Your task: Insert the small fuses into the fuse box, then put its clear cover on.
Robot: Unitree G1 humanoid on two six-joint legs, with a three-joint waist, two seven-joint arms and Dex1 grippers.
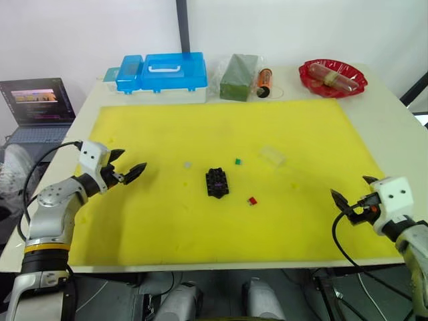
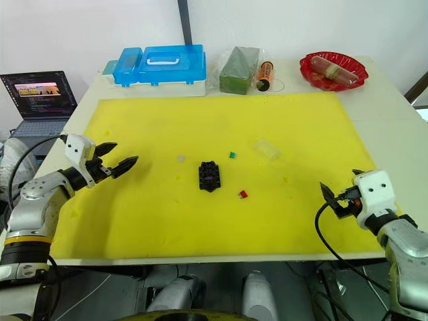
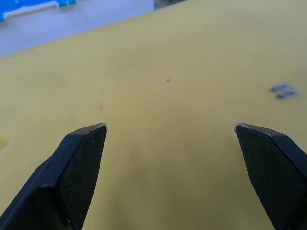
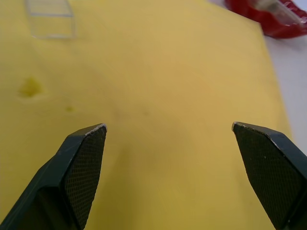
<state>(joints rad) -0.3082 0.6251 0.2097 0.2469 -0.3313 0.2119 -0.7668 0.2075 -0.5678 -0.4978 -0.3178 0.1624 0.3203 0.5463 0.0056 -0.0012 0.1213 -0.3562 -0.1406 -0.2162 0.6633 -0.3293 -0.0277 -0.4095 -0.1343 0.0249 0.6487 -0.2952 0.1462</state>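
Both grippers empty, task barely begun.
Right gripper (image 1: 349,202) and left gripper (image 1: 124,170) hover w/ fingers spread over yellow mat (image 1: 160,227). Fuse box (image 1: 217,182) mid-mat, purple fuse looks seated; green (image 1: 237,161), red (image 1: 252,200), pale (image 1: 187,164) fuses loose nearby. Clear cover (image 1: 272,156) off, just right of the green one. White table; blue case (image 1: 160,72), red tray (image 1: 332,76) at back, laptop (image 1: 39,103) at left.

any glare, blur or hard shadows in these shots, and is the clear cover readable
Left eye view: even, soft light, no hard shadows on the yellow mat; the clear cover is only a faint pale patch. Right wrist view: the cover reads better, its edges visible, slightly soft. Left wrist view: the pale fuse is blurred; the left gripper fingertips are sharp.
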